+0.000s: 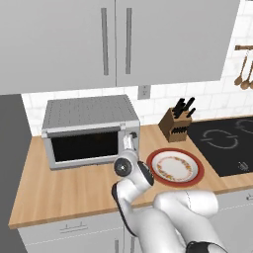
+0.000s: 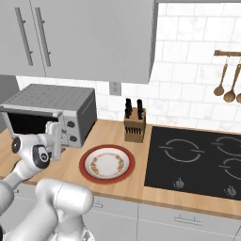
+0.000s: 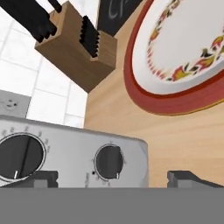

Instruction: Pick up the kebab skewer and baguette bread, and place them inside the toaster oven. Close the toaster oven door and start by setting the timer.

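Toaster oven knobs near red-rimmed plate, knife block

Even, bright, diffuse light is rendered throughout, with no source seen. Only faint soft shading is cast beside the knife block. No glare is shown near it on the counter. Edges are slightly soft and pixelated, without lens distortion

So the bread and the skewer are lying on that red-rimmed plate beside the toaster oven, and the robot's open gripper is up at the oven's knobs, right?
Not quite: the red-rimmed plate is bare, with nothing lying on it, as the right base view shows. The rest holds: it sits on the counter beside the toaster oven, and the open gripper is up at the oven's knobs.
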Robot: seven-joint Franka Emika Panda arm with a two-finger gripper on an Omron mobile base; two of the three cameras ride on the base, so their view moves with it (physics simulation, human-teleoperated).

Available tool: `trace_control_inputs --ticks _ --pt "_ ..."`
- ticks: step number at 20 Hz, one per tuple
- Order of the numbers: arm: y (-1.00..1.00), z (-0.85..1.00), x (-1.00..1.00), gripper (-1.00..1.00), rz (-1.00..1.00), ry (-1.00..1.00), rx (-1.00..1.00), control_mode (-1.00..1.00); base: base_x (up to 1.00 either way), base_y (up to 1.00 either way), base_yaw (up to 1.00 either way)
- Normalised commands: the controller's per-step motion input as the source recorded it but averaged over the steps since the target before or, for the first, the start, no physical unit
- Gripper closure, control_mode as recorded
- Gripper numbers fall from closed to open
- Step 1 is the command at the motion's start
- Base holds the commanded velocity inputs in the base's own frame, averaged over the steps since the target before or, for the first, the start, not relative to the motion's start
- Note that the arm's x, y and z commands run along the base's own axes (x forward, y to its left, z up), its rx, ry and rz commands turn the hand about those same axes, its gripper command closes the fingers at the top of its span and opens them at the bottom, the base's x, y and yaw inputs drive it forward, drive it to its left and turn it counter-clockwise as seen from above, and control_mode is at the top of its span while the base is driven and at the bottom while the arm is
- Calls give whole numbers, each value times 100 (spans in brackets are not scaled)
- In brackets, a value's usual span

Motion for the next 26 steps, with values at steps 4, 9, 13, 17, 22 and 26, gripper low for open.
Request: trace_control_inputs --ticks 4,9,13,17,22,26 --pt "-2 -33 15 -100 -4 -17 24 -100 0 0 0" --pt "-2 -33 11 -100 -3 -17 21 -100 0 0 0" --pt "-3 -44 5 -100 -4 -12 15 -100 0 0 0" --pt "0 -38 11 -100 -6 -10 12 -100 0 0 0" --pt "-11 -28 12 -100 -7 -9 9 -100 0 0 0" --pt "-1 -27 22 -100 -6 -10 7 -100 0 0 0"
